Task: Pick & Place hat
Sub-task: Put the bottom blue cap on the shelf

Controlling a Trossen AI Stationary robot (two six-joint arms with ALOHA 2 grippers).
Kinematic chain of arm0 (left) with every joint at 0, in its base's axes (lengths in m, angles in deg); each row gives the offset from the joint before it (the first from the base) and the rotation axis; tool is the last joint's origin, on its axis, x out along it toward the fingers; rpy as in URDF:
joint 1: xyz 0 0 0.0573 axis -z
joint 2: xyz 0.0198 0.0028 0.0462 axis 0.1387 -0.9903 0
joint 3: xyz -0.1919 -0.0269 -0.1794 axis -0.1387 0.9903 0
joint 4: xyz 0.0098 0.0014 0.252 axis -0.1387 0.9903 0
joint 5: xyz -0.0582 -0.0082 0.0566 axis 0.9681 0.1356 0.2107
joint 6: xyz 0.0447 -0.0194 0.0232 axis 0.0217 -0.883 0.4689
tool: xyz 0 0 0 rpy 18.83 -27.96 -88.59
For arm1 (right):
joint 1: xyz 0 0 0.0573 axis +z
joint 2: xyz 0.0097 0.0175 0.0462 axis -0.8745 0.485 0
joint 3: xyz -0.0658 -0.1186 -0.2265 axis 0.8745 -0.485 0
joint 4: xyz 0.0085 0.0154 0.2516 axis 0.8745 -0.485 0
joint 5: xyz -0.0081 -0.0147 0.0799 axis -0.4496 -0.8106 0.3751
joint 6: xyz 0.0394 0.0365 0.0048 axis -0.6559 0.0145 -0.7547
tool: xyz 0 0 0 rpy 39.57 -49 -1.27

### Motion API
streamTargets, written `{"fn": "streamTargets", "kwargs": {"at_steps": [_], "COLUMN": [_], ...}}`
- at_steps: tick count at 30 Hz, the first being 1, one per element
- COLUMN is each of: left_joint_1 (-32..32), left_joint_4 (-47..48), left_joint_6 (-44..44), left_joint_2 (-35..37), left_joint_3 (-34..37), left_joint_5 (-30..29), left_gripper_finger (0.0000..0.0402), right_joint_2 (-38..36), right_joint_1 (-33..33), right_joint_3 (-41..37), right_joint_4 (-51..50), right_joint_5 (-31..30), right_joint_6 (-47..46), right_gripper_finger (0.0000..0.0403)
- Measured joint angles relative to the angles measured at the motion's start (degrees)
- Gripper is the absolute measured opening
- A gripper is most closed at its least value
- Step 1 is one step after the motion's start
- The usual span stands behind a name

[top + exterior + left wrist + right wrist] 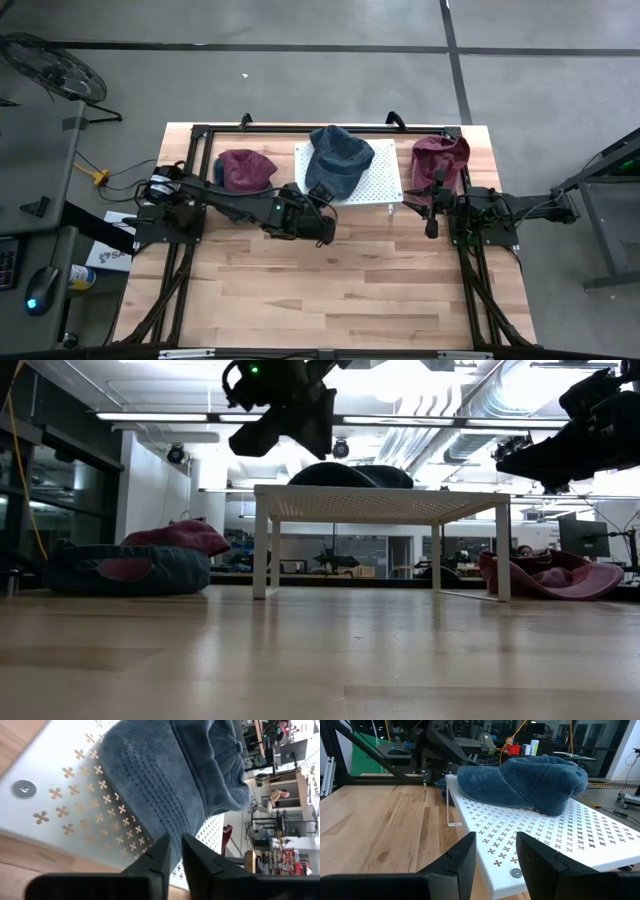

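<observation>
A blue denim hat (338,160) lies on a white perforated platform (380,180) at the table's far middle, its crown (545,782) resting on the plate. My left gripper (322,208) reaches in from the left, and in its wrist view (176,857) the fingers stand close together at the hat's brim. In the low view it hangs above the platform's left end (300,420). My right gripper (495,855) waits open at the table's right side (415,203), facing the platform and touching nothing. My left gripper holds nothing, its two fingers just above the blue hat's brim (172,837). The fingers slant down at it from the table's near left side. The hat lies flat on the platform, brim toward the gripper.
A maroon hat (245,170) lies at the far left on top of another blue denim piece (125,570). A second maroon hat (440,155) lies at the far right beside the platform (550,575). Bare wood fills the near half of the table (330,290).
</observation>
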Motion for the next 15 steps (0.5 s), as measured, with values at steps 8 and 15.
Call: {"fn": "streamTargets", "kwargs": {"at_steps": [8,15], "left_joint_1": [0.2,0.2], "left_joint_4": [0.1,0.1], "left_joint_6": [0.5,1.0], "left_joint_2": [0.0,0.0], "left_joint_3": [0.0,0.0], "left_joint_5": [0.4,0.4], "left_gripper_finger": [0.0002,0.0001], "right_joint_2": [0.0,0.0], "right_joint_1": [0.0,0.0], "right_joint_3": [0.0,0.0], "right_joint_4": [0.0,0.0], "right_joint_5": [0.0,0.0], "right_joint_6": [0.0,0.0], "right_gripper_finger": [0.0133,0.0133]}}
